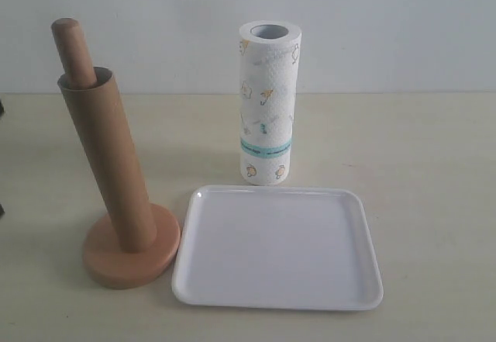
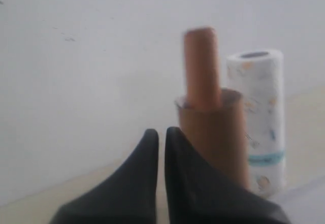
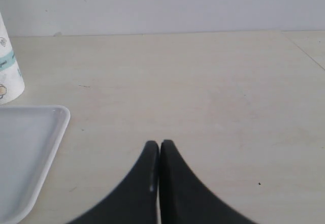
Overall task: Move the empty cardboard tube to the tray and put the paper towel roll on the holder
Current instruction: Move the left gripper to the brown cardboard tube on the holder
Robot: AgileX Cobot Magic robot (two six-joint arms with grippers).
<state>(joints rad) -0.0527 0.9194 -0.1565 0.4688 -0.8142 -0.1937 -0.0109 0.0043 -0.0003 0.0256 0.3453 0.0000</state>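
Left gripper (image 2: 161, 137) and right gripper (image 3: 156, 145): jaws pressed together, nothing pinched. Tray (image 1: 279, 249) flat on table (image 1: 434, 164). Paper towel roll (image 1: 268, 101) upright just behind it. Empty cardboard tube (image 1: 108, 156) sleeved over holder (image 1: 132, 260), tilted, beside tray's left edge.

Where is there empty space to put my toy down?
The table right of the tray and the paper towel roll is bare, and the tray itself holds nothing. It is crowded where the holder, wearing the cardboard tube, sits beside the tray's left edge.

soft even light, faint shadows; left wrist view blurred.
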